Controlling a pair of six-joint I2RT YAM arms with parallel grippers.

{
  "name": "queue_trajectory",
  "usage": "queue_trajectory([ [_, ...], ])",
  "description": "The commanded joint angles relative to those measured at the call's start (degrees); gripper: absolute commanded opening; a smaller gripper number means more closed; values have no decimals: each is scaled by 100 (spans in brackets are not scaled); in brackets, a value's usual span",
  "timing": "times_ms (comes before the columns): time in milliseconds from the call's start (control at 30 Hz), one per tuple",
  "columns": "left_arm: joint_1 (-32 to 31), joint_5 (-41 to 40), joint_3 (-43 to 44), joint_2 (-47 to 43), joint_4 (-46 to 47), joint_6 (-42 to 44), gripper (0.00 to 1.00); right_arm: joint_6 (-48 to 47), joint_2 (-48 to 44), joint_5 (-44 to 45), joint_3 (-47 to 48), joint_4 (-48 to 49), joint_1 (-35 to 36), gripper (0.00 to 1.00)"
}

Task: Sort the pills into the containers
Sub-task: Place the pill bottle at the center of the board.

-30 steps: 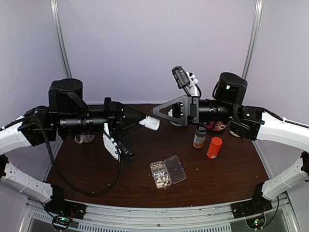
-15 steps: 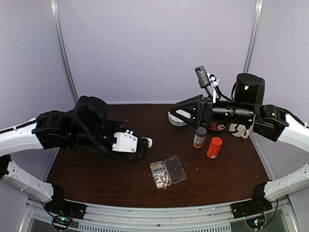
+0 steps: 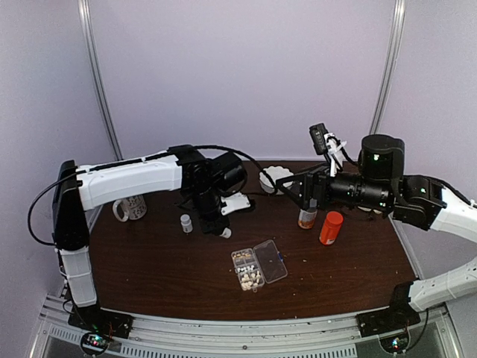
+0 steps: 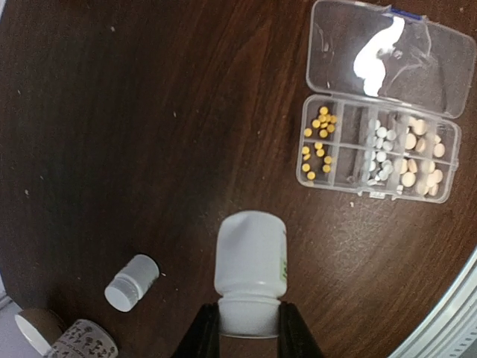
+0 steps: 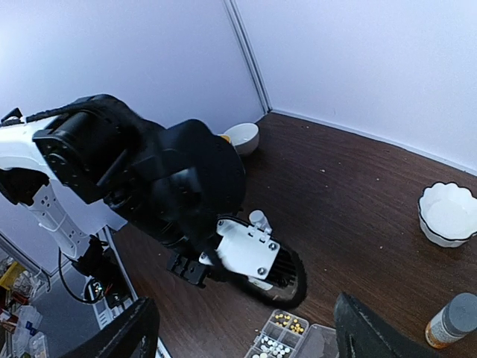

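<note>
Left hand (image 4: 250,332) clamps a small white bottle (image 4: 250,261) by its narrow end; right hand (image 5: 247,334) hangs wide open, empty.
Pills (image 4: 381,142) sit in the open organiser (image 4: 350,160) cells on the table (image 4: 112,112) nearby: tiny, light, likely to roll, so that slick bottle wants gentle tipping.

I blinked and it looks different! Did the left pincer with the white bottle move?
Yes. The left pincer with its white bottle came down, closer to the pill box.

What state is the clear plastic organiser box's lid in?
Open: the clear hinged lid lies flat beside the cells, leaving their pills uncovered.
</note>
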Motion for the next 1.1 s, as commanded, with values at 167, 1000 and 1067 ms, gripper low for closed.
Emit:
queue_trajectory([
  [167, 782, 652, 1167, 1095, -1218, -858, 0, -4, -754, 1411, -769, 234, -20, 84],
  [1000, 1817, 805, 2731, 2756, -2041, -1473, 41, -14, -982, 1457, -1119, 427, -25, 84],
  [1067, 1817, 805, 2805, 2753, -2063, -1465, 51, -17, -986, 1466, -1133, 423, -20, 84],
])
